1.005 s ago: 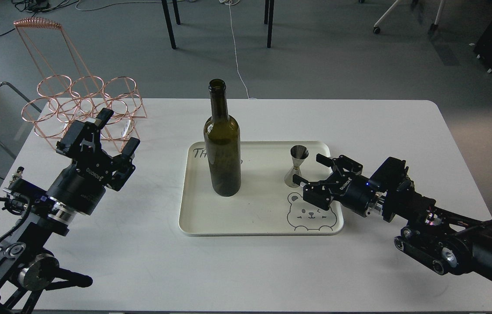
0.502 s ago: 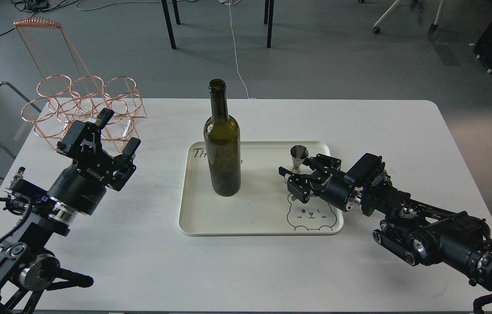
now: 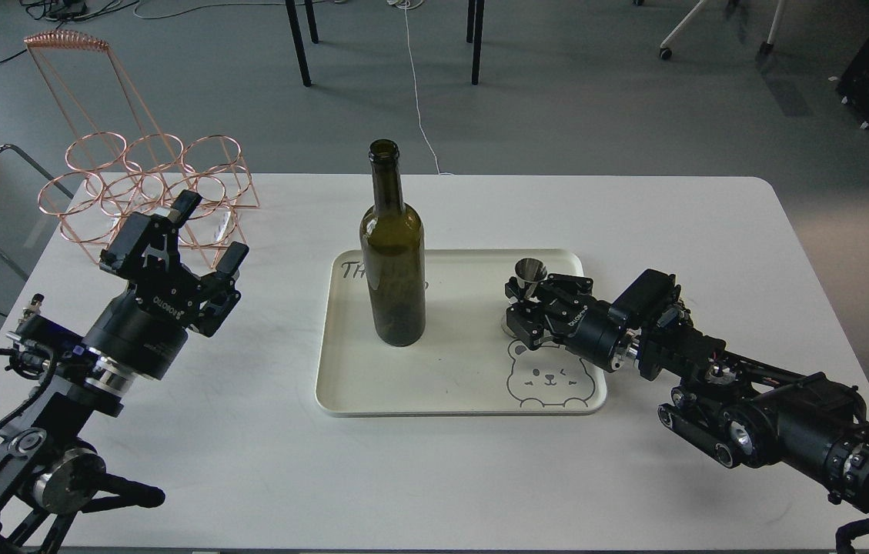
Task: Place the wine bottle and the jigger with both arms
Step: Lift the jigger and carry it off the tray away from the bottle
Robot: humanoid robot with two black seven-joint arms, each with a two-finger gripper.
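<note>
jigger (image 3: 529, 286) waist hidden by claws | right end effector (image 3: 520, 304) clamped around jigger | left end effector (image 3: 199, 235) spread wide, empty, left of frame

The bottle (image 3: 392, 254), dark olive-green glass with a long neck and open mouth, stands upright on the tray's left half. The jigger (image 3: 528, 286), small shiny steel, stands upright at the tray's right, its waist between gripper fingers.

Cream tray (image 3: 372, 385), copper wire rack (image 3: 145, 185), white table (image 3: 673, 231)
</note>
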